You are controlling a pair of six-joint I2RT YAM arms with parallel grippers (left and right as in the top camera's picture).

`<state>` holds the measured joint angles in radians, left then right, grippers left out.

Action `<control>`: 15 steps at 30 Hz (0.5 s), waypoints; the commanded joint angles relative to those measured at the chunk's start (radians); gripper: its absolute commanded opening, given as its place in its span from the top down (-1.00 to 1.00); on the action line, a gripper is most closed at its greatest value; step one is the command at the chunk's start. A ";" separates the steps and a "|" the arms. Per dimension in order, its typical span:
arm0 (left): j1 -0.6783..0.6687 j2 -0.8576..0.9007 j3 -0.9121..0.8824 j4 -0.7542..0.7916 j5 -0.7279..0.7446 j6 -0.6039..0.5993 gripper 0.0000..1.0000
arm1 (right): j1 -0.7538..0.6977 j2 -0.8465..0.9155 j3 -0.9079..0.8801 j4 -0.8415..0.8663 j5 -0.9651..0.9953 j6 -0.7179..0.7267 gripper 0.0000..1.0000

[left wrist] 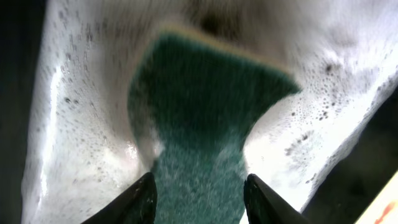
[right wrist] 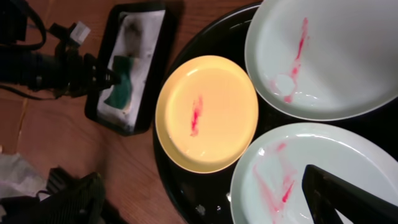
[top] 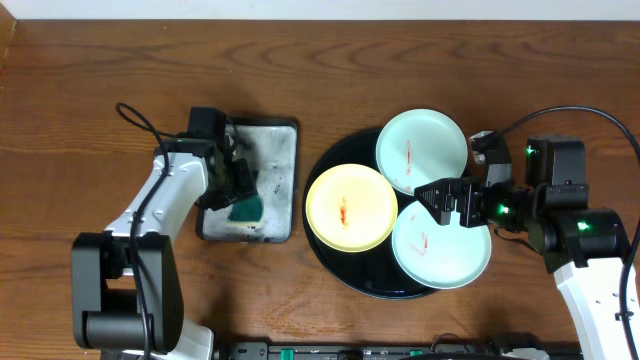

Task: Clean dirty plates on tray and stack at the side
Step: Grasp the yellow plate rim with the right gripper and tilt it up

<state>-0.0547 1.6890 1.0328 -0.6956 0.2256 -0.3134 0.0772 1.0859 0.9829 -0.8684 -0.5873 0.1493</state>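
Note:
The round black tray (top: 372, 277) holds three plates. A mint plate (top: 421, 150) lies at its back, a yellow plate (top: 350, 207) at its left and a second mint plate (top: 445, 250) at its front right. Each carries a red smear. In the right wrist view I see the yellow plate (right wrist: 208, 112), the back mint plate (right wrist: 329, 56) and the front mint plate (right wrist: 280, 180) on the tray (right wrist: 233, 31). My right gripper (top: 432, 200) (right wrist: 206, 200) hangs open and empty above the plates. My left gripper (top: 238, 190) (left wrist: 199, 199) is part open around a green sponge (left wrist: 199, 112).
A rectangular grey metal tray (top: 275, 150) with dark specks (left wrist: 81, 124) sits left of the black tray; the sponge (top: 246, 211) lies in it. The grey tray also shows in the right wrist view (right wrist: 149, 37). Brown wooden table lies all around.

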 commanded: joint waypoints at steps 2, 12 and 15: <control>-0.037 0.028 -0.021 0.010 -0.106 0.005 0.07 | 0.006 -0.003 0.018 -0.018 0.023 -0.025 -0.98; -0.089 0.109 -0.045 0.118 -0.196 0.006 0.85 | 0.139 0.045 -0.005 -0.040 0.116 -0.082 -0.66; -0.089 0.099 -0.032 0.090 -0.188 0.006 0.86 | 0.169 0.082 -0.027 -0.028 0.185 -0.042 -0.64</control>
<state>-0.1432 1.7535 1.0084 -0.5953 0.0647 -0.3126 0.2218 1.1370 0.9771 -0.9009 -0.4889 0.0929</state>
